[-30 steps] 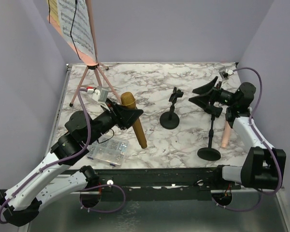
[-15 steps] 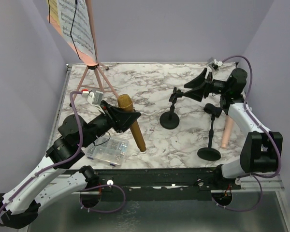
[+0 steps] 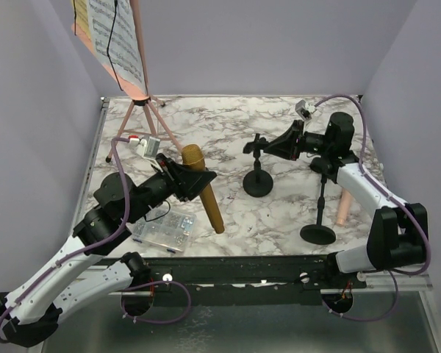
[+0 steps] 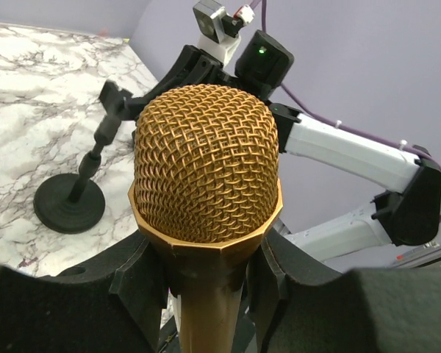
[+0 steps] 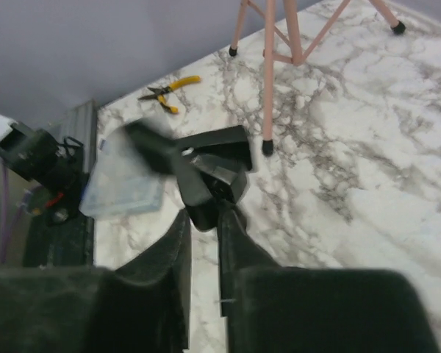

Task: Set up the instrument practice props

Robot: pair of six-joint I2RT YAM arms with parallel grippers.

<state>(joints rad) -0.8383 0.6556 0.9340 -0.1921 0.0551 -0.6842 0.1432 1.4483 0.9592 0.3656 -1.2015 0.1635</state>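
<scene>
Now the left gripper [image 4: 206, 279] pinches the gold microphone [image 4: 206, 162] below its head, held at a lean; a loose grip could let it slide out. Centre, the short mic holder [image 3: 258, 176]: right gripper [image 5: 204, 228] nips its clip, jaws nearly together (a yank might topple it). Only the right wrist shows the yellow pliers [image 5: 165, 90].

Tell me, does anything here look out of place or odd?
Two items don't match the music props: a clear box of screws at front left and yellow-handled pliers, seen from the right wrist. The pink microphone lies flat at right, in no holder.
</scene>
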